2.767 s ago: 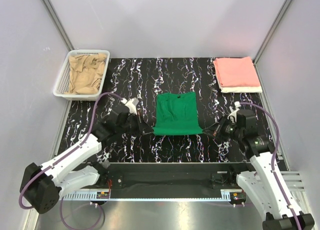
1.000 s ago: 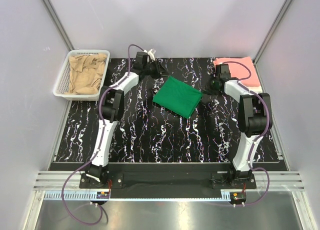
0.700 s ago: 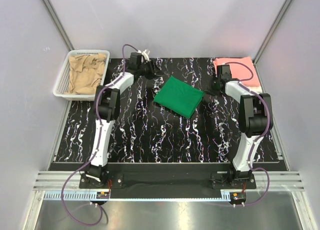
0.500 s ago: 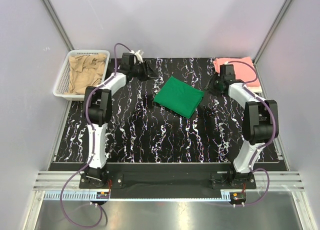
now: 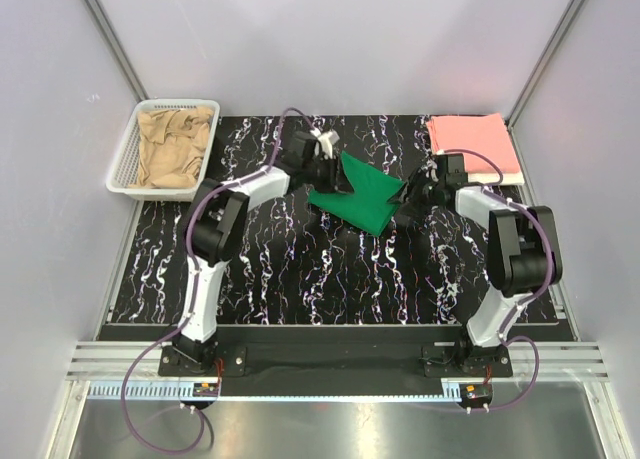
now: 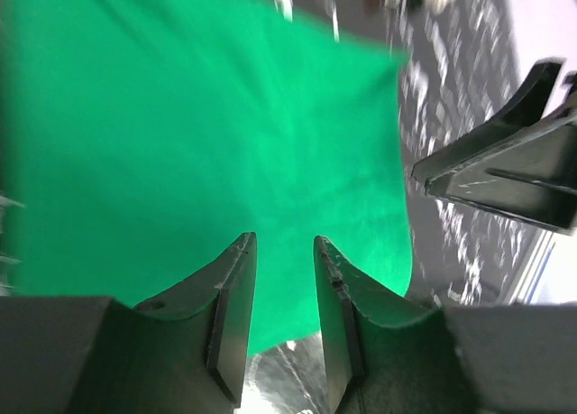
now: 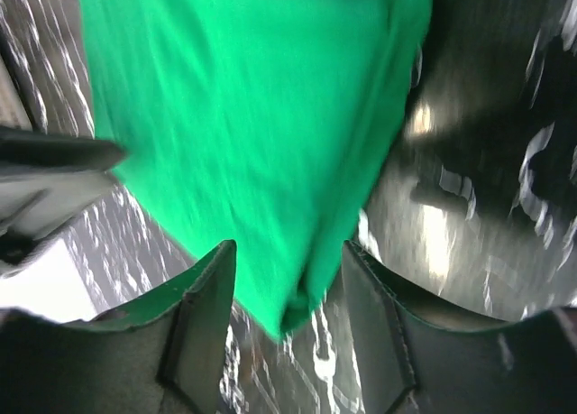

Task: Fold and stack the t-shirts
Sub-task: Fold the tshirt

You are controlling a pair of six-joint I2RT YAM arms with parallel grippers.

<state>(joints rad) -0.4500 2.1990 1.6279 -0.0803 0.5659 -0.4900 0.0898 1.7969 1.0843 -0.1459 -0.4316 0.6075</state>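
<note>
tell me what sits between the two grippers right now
The folded green t-shirt lies between the left gripper and the right gripper, clearest in the top external view.

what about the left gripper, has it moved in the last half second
Yes. The left gripper has swung right, away from the white basket, onto the green t-shirt's left edge.

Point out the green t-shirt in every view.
Top external: green t-shirt near the middle, toward the back.
Left wrist: green t-shirt fills the upper left.
Right wrist: green t-shirt fills the upper middle.
Shared landmark: black marbled table.
</note>
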